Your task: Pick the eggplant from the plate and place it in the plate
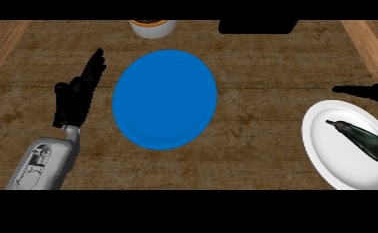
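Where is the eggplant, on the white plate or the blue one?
On the white plate: the eggplant lies on it at the view's right edge, partly cut off. The blue plate shows nothing on it.

The left hand [74, 99], fingers straight, has the blue plate [165, 99] just to its right; the eggplant [360, 137] lies on the white plate [328, 149] below the right hand [359, 91].

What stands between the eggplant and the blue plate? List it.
Nothing visible does. Only bare counter lies between the eggplant on the white plate and the blue plate. The cup stands off the path, beyond the blue plate's far rim.
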`<control>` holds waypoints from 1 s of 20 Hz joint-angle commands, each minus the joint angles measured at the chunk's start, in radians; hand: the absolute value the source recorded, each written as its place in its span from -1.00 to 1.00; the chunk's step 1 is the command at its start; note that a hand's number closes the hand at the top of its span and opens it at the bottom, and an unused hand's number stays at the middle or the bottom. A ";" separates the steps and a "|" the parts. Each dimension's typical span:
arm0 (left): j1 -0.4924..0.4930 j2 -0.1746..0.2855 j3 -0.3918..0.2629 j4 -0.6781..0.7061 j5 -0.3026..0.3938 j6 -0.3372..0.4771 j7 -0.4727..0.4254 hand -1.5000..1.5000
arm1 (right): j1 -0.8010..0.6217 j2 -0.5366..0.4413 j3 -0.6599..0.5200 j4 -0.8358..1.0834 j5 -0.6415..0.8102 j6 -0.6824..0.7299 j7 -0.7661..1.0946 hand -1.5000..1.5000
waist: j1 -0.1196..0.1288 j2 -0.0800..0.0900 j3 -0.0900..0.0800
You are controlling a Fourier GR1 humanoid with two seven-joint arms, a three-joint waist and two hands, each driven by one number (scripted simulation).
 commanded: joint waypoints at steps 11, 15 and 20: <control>0.036 -0.042 0.032 -0.007 -0.061 -0.035 -0.033 0.00 | -0.048 0.120 0.034 0.294 0.313 -0.106 -0.177 -1.00 | -0.001 0.000 0.000; 0.019 -0.051 0.057 0.034 -0.060 -0.050 -0.049 0.00 | 0.012 0.117 0.024 0.312 0.352 -0.165 -0.213 -1.00 | -0.007 -0.001 0.000; -0.036 -0.073 0.052 -0.005 -0.091 -0.039 0.040 0.00 | -0.077 0.180 0.025 0.444 0.449 -0.186 -0.224 -1.00 | -0.001 0.000 0.000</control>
